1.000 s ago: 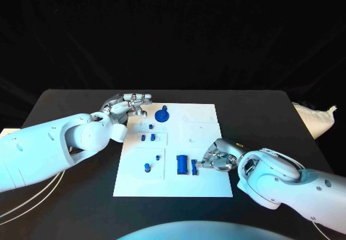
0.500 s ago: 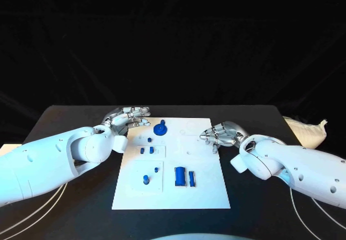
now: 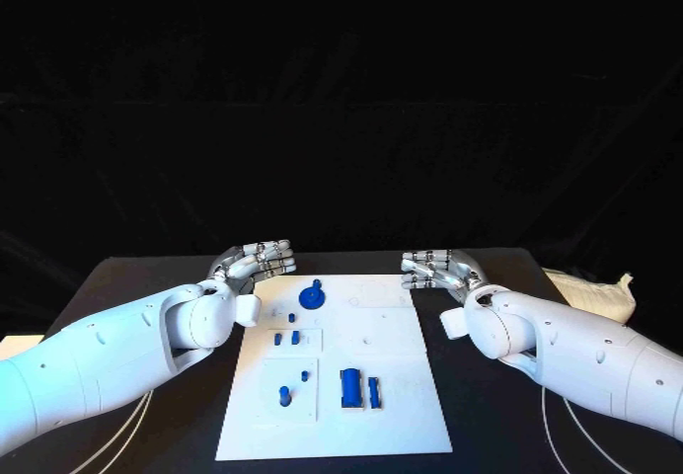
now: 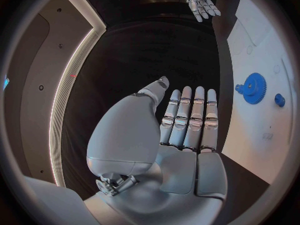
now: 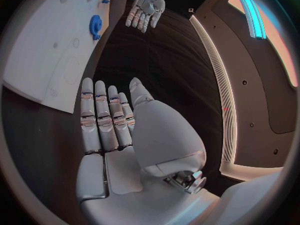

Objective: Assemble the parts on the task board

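Note:
The white task board [image 3: 377, 341] lies in the middle of the black table. A blue gear [image 3: 312, 294] [image 4: 254, 88] [image 5: 95, 25] sits near its far left corner. Small blue pegs [image 3: 286, 338] stand in the middle left, two more [image 3: 293, 386] in the near left panel, and two blue bars [image 3: 359, 388] lie near the front. My left hand [image 3: 257, 262] [image 4: 181, 130] hovers flat and empty beyond the board's far left corner. My right hand [image 3: 438, 269] [image 5: 109, 122] hovers flat and empty at the far right corner, fingers straight and together.
A white bag [image 3: 595, 294] lies at the table's right edge. Cables [image 3: 114, 434] hang by the left arm. Black cloth hangs behind the table.
The right hand left the blue bars near the front and moved to the board's far right corner, opening flat. The left hand straightened its fingers. The camera tilted, shifting the whole picture.

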Controlling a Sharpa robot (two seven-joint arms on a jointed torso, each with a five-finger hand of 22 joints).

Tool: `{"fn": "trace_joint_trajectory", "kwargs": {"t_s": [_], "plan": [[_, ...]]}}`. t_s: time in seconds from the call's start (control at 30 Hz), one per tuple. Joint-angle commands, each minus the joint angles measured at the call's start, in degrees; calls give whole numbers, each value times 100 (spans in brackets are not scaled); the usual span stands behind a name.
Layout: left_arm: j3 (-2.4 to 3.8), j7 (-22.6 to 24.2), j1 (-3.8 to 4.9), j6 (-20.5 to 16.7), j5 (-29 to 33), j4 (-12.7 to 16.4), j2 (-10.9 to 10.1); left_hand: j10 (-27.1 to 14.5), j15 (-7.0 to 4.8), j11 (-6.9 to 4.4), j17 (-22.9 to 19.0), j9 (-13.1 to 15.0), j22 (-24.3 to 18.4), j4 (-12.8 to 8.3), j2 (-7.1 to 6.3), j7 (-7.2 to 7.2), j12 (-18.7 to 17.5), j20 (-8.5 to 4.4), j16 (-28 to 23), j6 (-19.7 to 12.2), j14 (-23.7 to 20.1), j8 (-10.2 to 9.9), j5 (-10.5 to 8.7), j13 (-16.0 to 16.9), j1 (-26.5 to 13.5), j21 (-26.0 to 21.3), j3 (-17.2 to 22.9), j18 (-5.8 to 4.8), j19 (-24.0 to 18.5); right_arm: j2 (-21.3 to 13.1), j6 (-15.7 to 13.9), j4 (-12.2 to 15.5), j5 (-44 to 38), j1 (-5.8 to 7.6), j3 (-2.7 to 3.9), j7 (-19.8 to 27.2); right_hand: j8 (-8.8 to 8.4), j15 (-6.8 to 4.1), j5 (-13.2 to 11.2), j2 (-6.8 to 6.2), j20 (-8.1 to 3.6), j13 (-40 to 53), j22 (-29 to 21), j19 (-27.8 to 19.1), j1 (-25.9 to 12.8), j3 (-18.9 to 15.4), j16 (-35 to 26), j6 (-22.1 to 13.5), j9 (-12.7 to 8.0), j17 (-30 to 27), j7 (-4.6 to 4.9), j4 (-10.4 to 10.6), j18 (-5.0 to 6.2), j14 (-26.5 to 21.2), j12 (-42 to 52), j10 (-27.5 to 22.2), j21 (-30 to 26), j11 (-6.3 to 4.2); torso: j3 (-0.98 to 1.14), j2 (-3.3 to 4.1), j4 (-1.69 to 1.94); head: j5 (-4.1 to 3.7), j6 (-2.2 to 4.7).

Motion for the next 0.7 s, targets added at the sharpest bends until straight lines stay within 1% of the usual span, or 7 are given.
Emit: {"fn": "trace_joint_trajectory", "kwargs": {"t_s": [0.03, 0.37, 0.4, 0.43, 0.5, 0.6, 0.7], "plan": [[0, 2, -1, -6, -2, 4, -1, -1787, -270, -277, -240, -381, -783, -298, 558, -308, -242, -469, -383, -1683, -1594, -542, -198, -362, -2367, -377, -531, -295, -1334, -1, -6, 5, 3, 1, -2, 3, -373, -212, -253, -398, -393, -314, -573, -1749, -2566, 187, -536, -1600, -314, -332, -318, -368, -306, -1869, -394, -1819, -297, -263, 2, -3, 1, 2, 3], [38, 208, -70, -683, -210, 489, -133, -3053, -462, -476, -756, -381, -1319, -298, 558, -532, -759, -795, -636, -2876, -2720, -542, -659, -362, -4038, -377, -907, -422, -2277, -123, -683, 603, 411, 175, -227, 304, -373, -673, -440, -398, -671, -867, -573, -3012, -4345, 187, -536, -2727, -516, -539, -540, -368, -463, -3214, -394, -3106, -488, -455, 154, -227, 105, 179, 256], [45, 247, -83, -811, -249, 581, -158, -3167, -479, -495, -756, -381, -1366, -298, 558, -551, -759, -824, -658, -2982, -2821, -542, -659, -362, -4187, -377, -939, -422, -2362, -146, -811, 716, 488, 208, -270, 361, -373, -673, -842, -398, -696, -867, -573, -3125, -4500, 187, -536, -2829, -532, -555, -560, -368, -463, -3336, -394, -3221, -902, -871, 163, -240, 111, 190, 271], [53, 292, -98, -958, -294, 686, -186, -3281, -889, -514, -756, -381, -1414, -298, 558, -573, -759, -853, -680, -3091, -2923, -542, -659, -362, -4338, -377, -970, -443, -2448, -172, -958, 847, 577, 246, -319, 427, -373, -673, -842, -398, -719, -867, -573, -3234, -4650, 187, -536, -2925, -947, -966, -579, -368, -463, -3452, -394, -3331, -902, -871, 169, -249, 115, 197, 281], [72, 390, -131, -1281, -394, 917, -249, -3493, -889, -941, -756, -381, -1503, -298, 558, -610, -759, -910, -720, -3293, -3115, -542, -659, -362, -4621, -377, -1033, -482, -2607, -230, -1281, 1131, 771, 329, -427, 570, -373, -673, -842, -398, -765, -867, -573, -3458, -4955, 187, -536, -3123, -947, -966, -621, -368, -525, -3690, -394, -3556, -902, -871, 171, -253, 116, 199, 284], [106, 580, -195, -1903, -585, 1363, -370, -3800, -889, -941, -756, -381, -1632, -298, 558, -1043, -759, -991, -777, -3581, -3393, -542, -659, -362, -5029, -377, -1121, -543, -2837, -327, -1820, 1608, 1095, 467, -606, 810, -373, -673, -842, -398, -833, -867, -573, -3773, -5385, 187, -536, -3400, -947, -966, -1063, -368, -556, -4026, -394, -3877, -902, -871, 171, -253, 116, 199, 284], [131, 714, -240, -2345, -721, 1680, -456, -4040, -889, -941, -756, -381, -1732, -298, 558, -1043, -759, -1053, -1190, -3808, -3608, -542, -659, -362, -5344, -377, -1189, -543, -3016, -389, -2166, 1914, 1304, 556, -721, 964, -373, -673, -842, -398, -883, -867, -573, -4013, -5715, 187, -536, -3612, -947, -966, -1063, -368, -587, -4282, -394, -4118, -902, -871, 171, -253, 116, 199, 284]]}}
